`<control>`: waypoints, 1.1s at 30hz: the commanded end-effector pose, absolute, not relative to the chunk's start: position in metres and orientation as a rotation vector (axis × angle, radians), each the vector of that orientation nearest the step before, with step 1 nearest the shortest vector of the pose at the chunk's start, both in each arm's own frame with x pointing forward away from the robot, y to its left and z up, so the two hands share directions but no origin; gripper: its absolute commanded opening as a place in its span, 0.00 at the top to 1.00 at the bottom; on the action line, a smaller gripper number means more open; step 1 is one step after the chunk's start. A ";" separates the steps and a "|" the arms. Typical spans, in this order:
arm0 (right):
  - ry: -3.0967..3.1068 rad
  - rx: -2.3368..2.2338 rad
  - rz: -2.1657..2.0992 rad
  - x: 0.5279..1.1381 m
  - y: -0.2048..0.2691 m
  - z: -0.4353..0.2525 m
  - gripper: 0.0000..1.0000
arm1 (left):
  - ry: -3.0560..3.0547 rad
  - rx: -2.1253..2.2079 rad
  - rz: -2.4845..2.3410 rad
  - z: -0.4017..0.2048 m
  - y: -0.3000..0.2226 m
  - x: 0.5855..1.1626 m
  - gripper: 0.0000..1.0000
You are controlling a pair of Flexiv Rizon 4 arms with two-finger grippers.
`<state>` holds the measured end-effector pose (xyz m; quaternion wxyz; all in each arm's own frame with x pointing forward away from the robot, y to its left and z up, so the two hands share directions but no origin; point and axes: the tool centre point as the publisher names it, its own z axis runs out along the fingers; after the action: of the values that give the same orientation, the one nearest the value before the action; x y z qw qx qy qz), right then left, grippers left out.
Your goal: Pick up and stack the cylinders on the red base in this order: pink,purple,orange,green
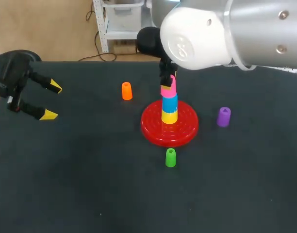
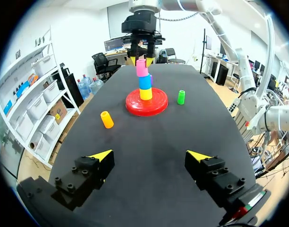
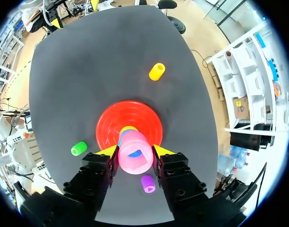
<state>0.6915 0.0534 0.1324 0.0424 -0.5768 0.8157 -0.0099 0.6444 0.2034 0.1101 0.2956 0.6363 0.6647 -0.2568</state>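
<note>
As the head view shows it, the step in hand is the first one: seating the pink cylinder point(image 1: 168, 88) on the stack at frame centre. The right arm point(image 1: 226, 29) enters from the upper right, and the right gripper point(image 1: 167, 77) points straight down over the red base point(image 1: 153, 131), closed on the pink cylinder. That piece sits tilted on a blue cylinder point(image 1: 170, 103), itself on a yellow cylinder point(image 1: 169, 116). The orange cylinder point(image 1: 126, 91) stands left of the base, the purple cylinder point(image 1: 224, 116) right of it and the green cylinder point(image 1: 170, 158) below it, all apart on the table point(image 1: 90, 194). The left gripper point(image 1: 44, 99) hangs at the left edge.

Left wrist view: its own fingers are spread wide and empty, well back from the base.

Right wrist view: both yellow tips press the pink cylinder's sides, with the base directly beneath.

Judgement: the next move calls for squaring the pink cylinder on the blue before release. Let go while leaning, it may topple. The purple cylinder follows.
</note>
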 end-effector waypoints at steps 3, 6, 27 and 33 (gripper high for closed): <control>2.495 -1.751 -0.032 0.689 0.048 0.133 1.00 | 1.765 1.691 -0.680 0.109 0.204 0.643 0.00; 2.494 -1.747 -0.022 0.689 0.045 0.132 1.00 | 1.765 1.691 -0.680 0.109 0.204 0.643 0.00; 2.489 -1.791 -0.025 0.684 0.051 0.123 1.00 | 1.765 1.691 -0.680 0.109 0.204 0.643 0.00; 2.496 -1.786 -0.021 0.683 0.048 0.120 1.00 | 1.765 1.691 -0.680 0.109 0.204 0.643 0.00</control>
<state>0.6841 0.0499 0.1242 0.0343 -0.5818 0.8126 -0.0079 0.6444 0.2034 0.1101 0.2956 0.6363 0.6647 -0.2568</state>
